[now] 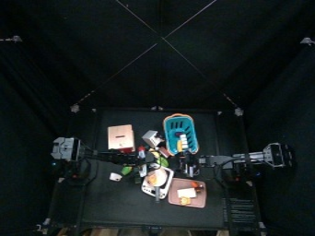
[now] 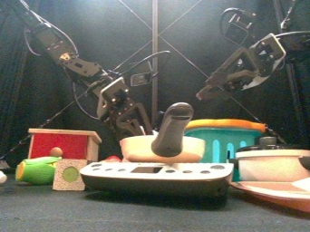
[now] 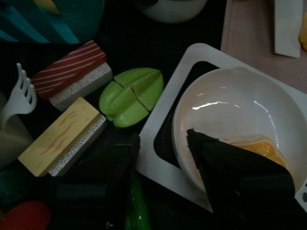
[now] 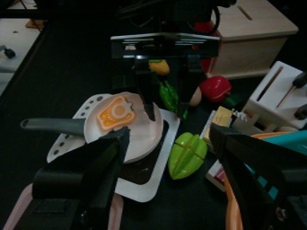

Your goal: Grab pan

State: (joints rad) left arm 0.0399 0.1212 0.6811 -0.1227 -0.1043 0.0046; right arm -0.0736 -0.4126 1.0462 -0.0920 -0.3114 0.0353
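The surface (image 1: 92, 171) is crowded, and that crowding is the chief hazard. The pan (image 4: 126, 126), pale with a fried-egg piece (image 4: 117, 112) in its bowl, lies on a white toy stove near the middle of the surface towards its near edge, with its dark handle (image 2: 173, 127) standing up in the front view. The left pincer (image 3: 180, 184) hangs directly over the pan's bowl with jaws well apart, holding nothing; a descent from here risks clamping the rim together with the stove edge, or tipping the egg piece out. The right pincer (image 4: 168, 175) stands open further off, to the right of the pan. The green pod (image 3: 129, 92) and the yellow-and-white block (image 3: 63, 137) lie just beside the stove and could be knocked aside.
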